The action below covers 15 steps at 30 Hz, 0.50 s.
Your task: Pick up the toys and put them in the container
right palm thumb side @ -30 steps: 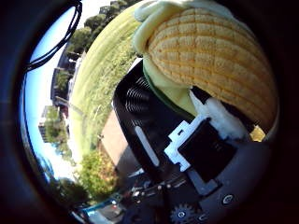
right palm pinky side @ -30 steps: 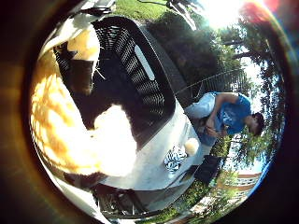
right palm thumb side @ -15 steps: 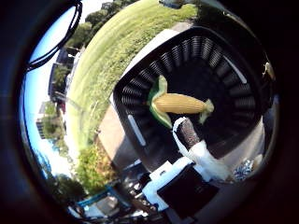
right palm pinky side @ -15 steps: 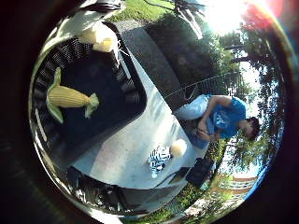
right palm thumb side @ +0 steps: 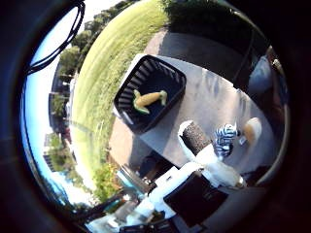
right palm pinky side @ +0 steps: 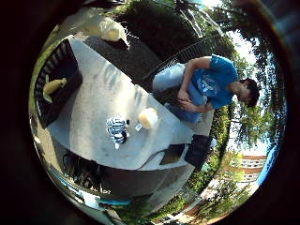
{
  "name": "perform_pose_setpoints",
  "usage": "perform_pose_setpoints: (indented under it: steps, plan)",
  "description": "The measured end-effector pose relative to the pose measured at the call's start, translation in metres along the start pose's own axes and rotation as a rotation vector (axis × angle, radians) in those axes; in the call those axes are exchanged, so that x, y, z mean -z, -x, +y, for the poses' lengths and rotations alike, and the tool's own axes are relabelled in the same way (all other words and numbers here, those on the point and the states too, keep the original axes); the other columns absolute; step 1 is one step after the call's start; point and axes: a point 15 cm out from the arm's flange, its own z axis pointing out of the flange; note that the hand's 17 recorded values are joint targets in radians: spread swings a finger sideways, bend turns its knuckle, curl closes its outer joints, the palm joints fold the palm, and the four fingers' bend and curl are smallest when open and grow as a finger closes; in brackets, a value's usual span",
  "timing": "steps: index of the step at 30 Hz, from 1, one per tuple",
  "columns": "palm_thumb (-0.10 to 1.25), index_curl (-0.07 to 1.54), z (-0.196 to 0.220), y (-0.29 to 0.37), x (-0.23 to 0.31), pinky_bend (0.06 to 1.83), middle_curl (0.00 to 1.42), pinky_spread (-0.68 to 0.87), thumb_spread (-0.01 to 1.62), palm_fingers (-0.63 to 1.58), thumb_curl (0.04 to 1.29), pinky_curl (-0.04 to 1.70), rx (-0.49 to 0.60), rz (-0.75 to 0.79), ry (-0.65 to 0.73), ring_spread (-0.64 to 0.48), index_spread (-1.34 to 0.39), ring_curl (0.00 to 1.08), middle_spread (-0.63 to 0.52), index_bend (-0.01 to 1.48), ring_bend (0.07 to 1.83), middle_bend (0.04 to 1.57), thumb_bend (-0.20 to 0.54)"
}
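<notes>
The hand, fingers straight and empty, hangs high above the table, with the striped toy and the pale toy side by side well apart from the basket.

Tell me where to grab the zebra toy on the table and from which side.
Grip the striped zebra toy around its body, coming straight down from above. It lies low on the table, apart from the pale round toy beside it, so fingers can probably close on both flanks.
</notes>
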Motion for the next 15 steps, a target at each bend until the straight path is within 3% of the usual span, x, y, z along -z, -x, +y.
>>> perform_pose_setpoints:
  steps: [7, 15]
  plan:
    - [0.56, 0.23, 0.050, -0.055, -0.086, 0.78, 0.32, 0.52, 1.12, 0.05, 0.34, 0.36, -0.101, -0.070, 0.130, 0.31, -0.21, 0.32, 0.17, 0.16, 0.49, 0.18, -0.034]
    - [0.53, 0.23, 0.090, -0.058, -0.214, 0.80, 0.32, 0.52, 1.13, 0.07, 0.33, 0.34, -0.201, -0.165, 0.285, 0.33, -0.08, 0.32, 0.20, 0.15, 0.51, 0.18, -0.031]
